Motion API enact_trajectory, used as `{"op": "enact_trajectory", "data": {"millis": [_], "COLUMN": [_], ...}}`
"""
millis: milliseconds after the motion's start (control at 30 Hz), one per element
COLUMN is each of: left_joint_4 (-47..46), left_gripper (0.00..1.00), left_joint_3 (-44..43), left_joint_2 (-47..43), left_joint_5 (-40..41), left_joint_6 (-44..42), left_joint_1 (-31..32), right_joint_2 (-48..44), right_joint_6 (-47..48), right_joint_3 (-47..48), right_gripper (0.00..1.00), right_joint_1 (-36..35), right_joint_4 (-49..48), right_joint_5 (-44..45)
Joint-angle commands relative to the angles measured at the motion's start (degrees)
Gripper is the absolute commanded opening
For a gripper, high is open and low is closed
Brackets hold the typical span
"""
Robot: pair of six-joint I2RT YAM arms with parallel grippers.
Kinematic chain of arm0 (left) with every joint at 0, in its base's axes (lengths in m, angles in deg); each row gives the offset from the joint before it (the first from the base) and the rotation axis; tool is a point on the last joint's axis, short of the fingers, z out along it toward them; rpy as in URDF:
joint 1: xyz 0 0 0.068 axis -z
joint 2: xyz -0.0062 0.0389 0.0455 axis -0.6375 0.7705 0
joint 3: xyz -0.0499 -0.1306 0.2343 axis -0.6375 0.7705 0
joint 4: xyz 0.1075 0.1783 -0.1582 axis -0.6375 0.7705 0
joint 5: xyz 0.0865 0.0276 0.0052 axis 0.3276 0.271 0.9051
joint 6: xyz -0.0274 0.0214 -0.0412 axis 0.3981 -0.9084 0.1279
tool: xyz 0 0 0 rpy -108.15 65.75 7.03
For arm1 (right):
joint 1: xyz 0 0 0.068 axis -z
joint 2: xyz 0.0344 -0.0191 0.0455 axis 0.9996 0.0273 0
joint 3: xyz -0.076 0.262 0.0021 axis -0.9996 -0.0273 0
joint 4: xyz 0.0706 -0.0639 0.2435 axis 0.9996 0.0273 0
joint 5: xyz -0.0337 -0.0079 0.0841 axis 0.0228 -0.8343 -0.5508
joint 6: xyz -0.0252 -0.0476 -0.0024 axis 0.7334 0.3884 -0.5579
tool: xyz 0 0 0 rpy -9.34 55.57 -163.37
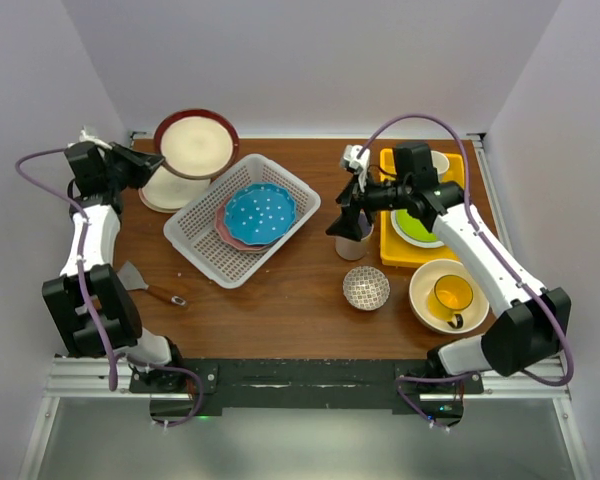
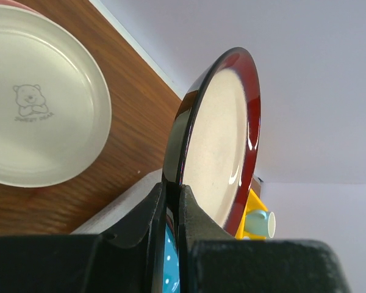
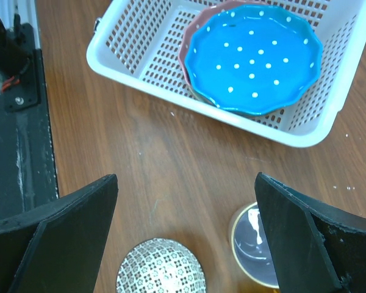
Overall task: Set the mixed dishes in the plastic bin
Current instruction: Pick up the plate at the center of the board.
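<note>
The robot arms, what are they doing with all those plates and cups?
They are packing dishes into the white bin. The left gripper pinches a red-rimmed cream plate by its edge, held up behind the bin. Inside the bin, a blue dotted plate lies on a pink plate. The right gripper hovers open over a beige mug. A small patterned bowl and a yellow mug are not in the bin yet.

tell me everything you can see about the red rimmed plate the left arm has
The red-rimmed plate is round, glossy and ceramic-looking, with a cream centre and dark red rim. The left gripper is shut on its edge, holding it off the table at the back left, partly over a cream plate and beside the plastic bin. Nothing else seems to touch it.
</note>
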Motion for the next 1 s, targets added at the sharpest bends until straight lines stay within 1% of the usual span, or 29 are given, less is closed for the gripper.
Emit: {"op": "enact_trajectory", "data": {"millis": [0, 267, 533, 967], "left_joint_4": [-11.2, -13.2, -13.9, -15.5], "left_gripper": [0.0, 0.0, 0.0, 0.0], "left_joint_3": [0.8, 5.3, 9.3, 15.5], "left_joint_2": [-6.9, -11.2, -16.1, -21.7], "left_joint_5": [-5.0, -6.3, -6.7, -6.2], "left_joint_6": [5.1, 7.0, 7.5, 8.4], "left_joint_1": [1.7, 5.0, 7.7, 12.0], "right_joint_2": [1.5, 4.0, 4.8, 2.9], "right_joint_6": [-4.1, -12.2, -18.1, -30.1], "right_joint_3": [5.3, 8.4, 8.1, 5.4], "right_gripper": [0.98, 0.98, 0.98, 0.98], "right_joint_1": [0.4, 0.3, 0.4, 0.4], "right_joint_4": [-1.9, -6.7, -11.4, -17.1], "right_joint_5": [-3.2, -1.9, 0.7, 9.9]}}
